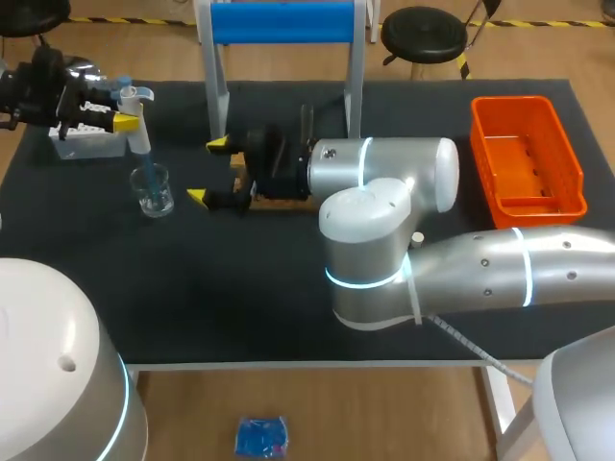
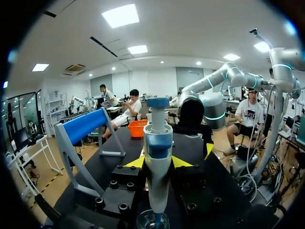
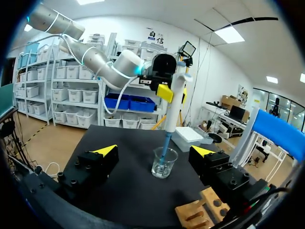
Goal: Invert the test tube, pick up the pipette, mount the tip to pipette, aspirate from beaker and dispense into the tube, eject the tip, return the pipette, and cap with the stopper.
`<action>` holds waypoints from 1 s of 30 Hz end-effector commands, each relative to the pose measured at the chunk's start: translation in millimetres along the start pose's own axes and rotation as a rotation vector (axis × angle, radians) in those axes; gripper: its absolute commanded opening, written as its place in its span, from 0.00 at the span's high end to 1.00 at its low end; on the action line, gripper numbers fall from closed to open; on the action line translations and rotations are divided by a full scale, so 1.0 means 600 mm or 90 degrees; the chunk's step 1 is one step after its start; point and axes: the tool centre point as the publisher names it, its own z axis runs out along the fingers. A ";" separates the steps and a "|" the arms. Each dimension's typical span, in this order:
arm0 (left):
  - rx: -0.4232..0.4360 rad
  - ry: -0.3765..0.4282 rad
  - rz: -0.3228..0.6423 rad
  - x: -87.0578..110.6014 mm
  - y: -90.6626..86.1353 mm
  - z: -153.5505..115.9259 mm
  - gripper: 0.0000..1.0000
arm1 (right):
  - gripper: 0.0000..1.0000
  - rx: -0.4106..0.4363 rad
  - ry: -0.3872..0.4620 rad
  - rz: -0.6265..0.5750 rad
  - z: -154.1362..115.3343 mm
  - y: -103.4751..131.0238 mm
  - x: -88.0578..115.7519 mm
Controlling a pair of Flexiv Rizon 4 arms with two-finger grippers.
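Glass beaker (image 1: 154,190) stands at nine o'clock from our right gripper (image 1: 206,171), fingers spread apart; at the beaker's eleven o'clock our left gripper (image 1: 123,120) clamps the pipette (image 1: 140,134), its tip in the beaker. From our left wrist, we see yellow fingertips (image 2: 136,163) pinching the pipette (image 2: 157,152) above the beaker (image 2: 152,220). From our right wrist, the beaker (image 3: 164,163) sits just ahead of parted fingers (image 3: 106,150).
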 end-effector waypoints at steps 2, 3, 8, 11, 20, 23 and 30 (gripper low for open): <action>0.001 0.004 0.000 -0.003 0.001 -0.003 1.00 | 0.00 0.026 0.015 -0.019 -0.031 0.042 -0.027; 0.001 0.004 0.000 -0.003 0.001 -0.003 1.00 | 0.00 0.020 0.020 -0.024 -0.034 0.049 -0.032; 0.001 0.004 0.000 -0.003 0.001 -0.003 1.00 | 0.00 0.013 0.035 -0.053 -0.043 0.080 -0.058; 0.001 0.004 0.000 -0.003 0.001 -0.003 1.00 | 0.00 0.015 0.038 -0.056 -0.048 0.097 -0.072; 0.001 0.004 0.000 -0.003 0.001 -0.003 1.00 | 0.00 0.054 0.052 0.028 -0.044 0.132 -0.105; 0.001 0.004 0.000 -0.003 0.001 -0.003 1.00 | 0.00 0.054 0.060 0.026 -0.038 0.146 -0.103; 0.001 0.004 0.000 -0.003 0.001 -0.003 1.00 | 0.00 0.056 0.080 -0.001 -0.030 0.158 -0.099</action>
